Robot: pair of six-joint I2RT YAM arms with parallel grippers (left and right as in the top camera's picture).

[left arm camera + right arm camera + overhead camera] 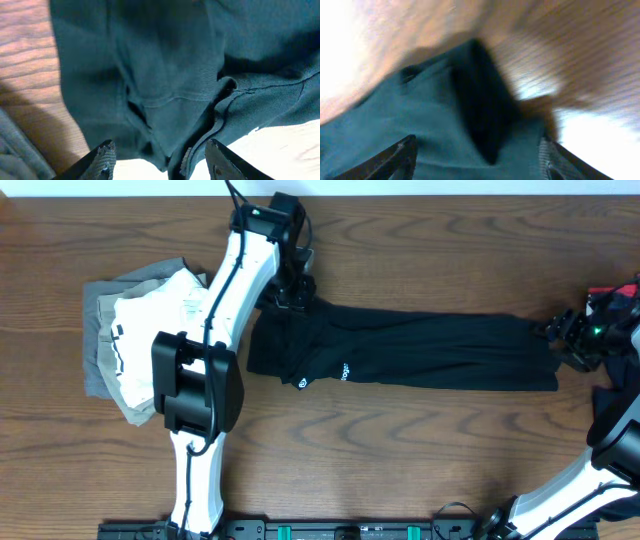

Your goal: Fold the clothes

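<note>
Black trousers (420, 352) lie stretched left to right across the table, folded lengthwise, with a small white logo near the waist. My left gripper (290, 288) is at the waist end, top left corner; in the left wrist view its fingers (160, 162) are open with a fold of dark cloth (165, 100) between them. My right gripper (562, 338) is at the leg-hem end on the right; its fingers (477, 160) are open over the dark cloth (435, 125). That view is blurred.
A stack of folded clothes, grey (100, 330) under beige (150, 340), sits at the left of the table. A red object (600, 292) shows at the right edge behind the right arm. Bare wood (420, 450) lies in front of the trousers.
</note>
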